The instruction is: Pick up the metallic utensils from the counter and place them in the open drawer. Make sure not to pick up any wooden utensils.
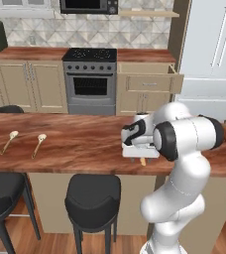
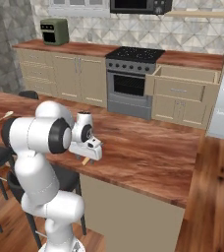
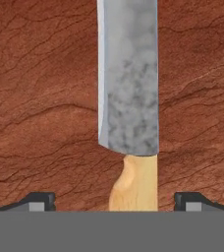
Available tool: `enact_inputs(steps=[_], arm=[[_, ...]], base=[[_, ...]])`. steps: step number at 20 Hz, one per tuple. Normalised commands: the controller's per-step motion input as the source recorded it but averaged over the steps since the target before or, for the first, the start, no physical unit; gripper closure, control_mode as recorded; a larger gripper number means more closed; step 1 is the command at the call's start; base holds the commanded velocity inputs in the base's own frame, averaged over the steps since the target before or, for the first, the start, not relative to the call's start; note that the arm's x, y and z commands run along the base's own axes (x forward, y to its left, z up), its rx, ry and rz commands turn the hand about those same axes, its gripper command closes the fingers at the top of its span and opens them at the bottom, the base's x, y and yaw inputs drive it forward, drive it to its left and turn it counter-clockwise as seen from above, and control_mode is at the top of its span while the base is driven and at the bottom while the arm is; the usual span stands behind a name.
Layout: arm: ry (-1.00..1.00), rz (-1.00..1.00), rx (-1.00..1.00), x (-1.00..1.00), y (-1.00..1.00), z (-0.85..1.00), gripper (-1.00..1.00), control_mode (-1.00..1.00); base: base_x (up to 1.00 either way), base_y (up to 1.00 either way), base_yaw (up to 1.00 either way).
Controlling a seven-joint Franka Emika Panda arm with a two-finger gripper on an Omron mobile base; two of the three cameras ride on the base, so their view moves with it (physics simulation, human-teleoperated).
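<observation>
Knife [image 3: 128, 98] lies flat on the bench [image 3: 45, 98], handle centred between the spread jaws of the gripper [image 3: 114, 201]. I'd drop straight down, pinch the handle squarely, nowhere near the wooden spoons [image 1: 10, 139].

Two base views behind the arm, left and right, sharing the counter [image 1: 75, 144] — hand view close above it.

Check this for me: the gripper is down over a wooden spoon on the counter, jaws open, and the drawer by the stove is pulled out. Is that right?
Not quite. The gripper is down over the knife, grey blade and tan handle, as the hand view shows, not a wooden spoon. The two wooden spoons lie far off along the counter. Jaws open and the open drawer beside the stove are right.
</observation>
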Motion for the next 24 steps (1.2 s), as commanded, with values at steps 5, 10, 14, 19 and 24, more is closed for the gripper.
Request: enact_inputs(steps=[5,10,14,19,24], arm=[[0.00,0.00,0.00,0.10,0.00,-0.47,1.00,-1.00],[-0.03,0.00,0.00,0.03,0.00,-0.03,1.00,-1.00],[0.00,0.00,0.00,0.00,0.00,0.00,1.00,-1.00],[-0.03,0.00,0.02,-0.11,-0.03,0.16,1.00,-1.00],[-0.21,-0.12,0.09,-0.55,-0.35,0.96,1.00,-1.00]], base=[[0.00,0.00,0.00],[0.00,0.00,0.00],[0.00,0.00,0.00],[0.00,0.00,0.00],[0.00,0.00,0.00]])
